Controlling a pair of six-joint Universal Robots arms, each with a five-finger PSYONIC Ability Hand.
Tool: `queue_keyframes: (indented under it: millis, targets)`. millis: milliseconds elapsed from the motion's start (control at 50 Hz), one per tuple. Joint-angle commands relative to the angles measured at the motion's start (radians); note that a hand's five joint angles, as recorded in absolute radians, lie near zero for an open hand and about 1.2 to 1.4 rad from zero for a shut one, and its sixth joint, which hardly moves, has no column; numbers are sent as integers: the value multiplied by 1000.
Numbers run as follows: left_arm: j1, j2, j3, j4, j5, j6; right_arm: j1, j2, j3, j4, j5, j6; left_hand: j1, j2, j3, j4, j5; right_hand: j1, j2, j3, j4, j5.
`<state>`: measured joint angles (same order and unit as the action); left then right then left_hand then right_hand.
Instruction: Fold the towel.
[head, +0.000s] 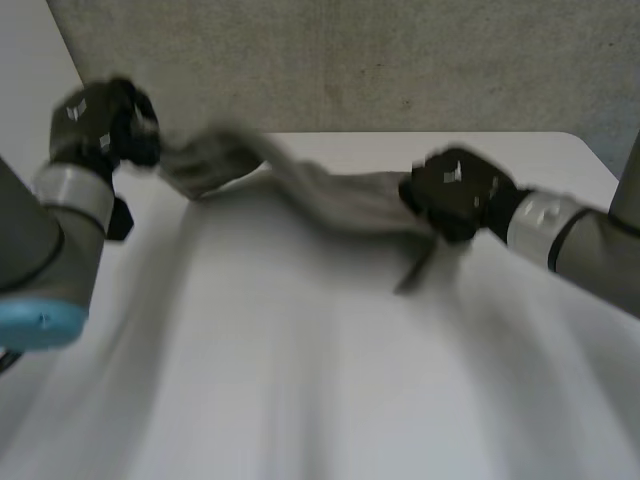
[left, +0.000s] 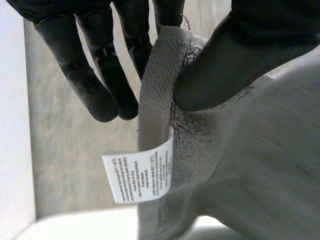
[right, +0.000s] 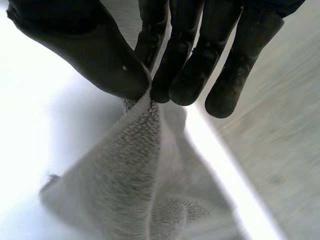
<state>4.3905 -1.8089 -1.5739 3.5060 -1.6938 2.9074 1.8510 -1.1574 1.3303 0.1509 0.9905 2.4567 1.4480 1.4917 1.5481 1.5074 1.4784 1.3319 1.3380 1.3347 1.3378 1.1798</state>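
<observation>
- The left hand (head: 105, 120) is at the far left of the table (head: 520, 160), and the right hand (head: 460, 192) is further right, well apart from it.
- The towel (head: 320, 195) is grey. It runs between the two hands as a bunched, sagging band, one end at each hand.
- In the left wrist view, the left hand (left: 240, 55) is closed on the towel (left: 260, 165). The thumb presses the folded hem (left: 155, 100) against the inner fingers. The outer fingers (left: 100, 85) stand straight beside the hem without touching it.
- A white label (left: 140, 172) sticks out from the hem just below the pinch.
- In the right wrist view, the right hand (right: 100, 50) grips a corner of the towel (right: 125, 185). The thumb and the nearest fingertips (right: 165, 85) meet on the tip of the cloth.
- From that pinch the towel widens and hangs down away from the palm, over the white table (right: 40, 125).
- A grey wall (head: 350, 60) stands behind the table.
</observation>
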Motion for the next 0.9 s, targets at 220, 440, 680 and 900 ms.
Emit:
queue_keyframes:
  millis: [220,440,680,900]
  targets:
    - [87,0,-192,192,19,-10,-19,-71,155,21,11,35,-52,-95,-152,-111,-257,64,58,62,58,42]
    - [90,53,-235,215,16,-14,-10,-107,177,-25,123,182,-52,-95,-152,-111,-257,-310,-316,-313,-316,-333]
    - [93,16,-235,214,19,-14,-10,73,277,-174,303,269,-52,-95,-152,-111,-257,-698,-704,-701,-704,-720]
    - [93,-6,-236,214,19,-14,-56,-135,466,-270,284,387,-52,-95,-152,-111,-257,-1068,-1074,-1070,-1074,-1090]
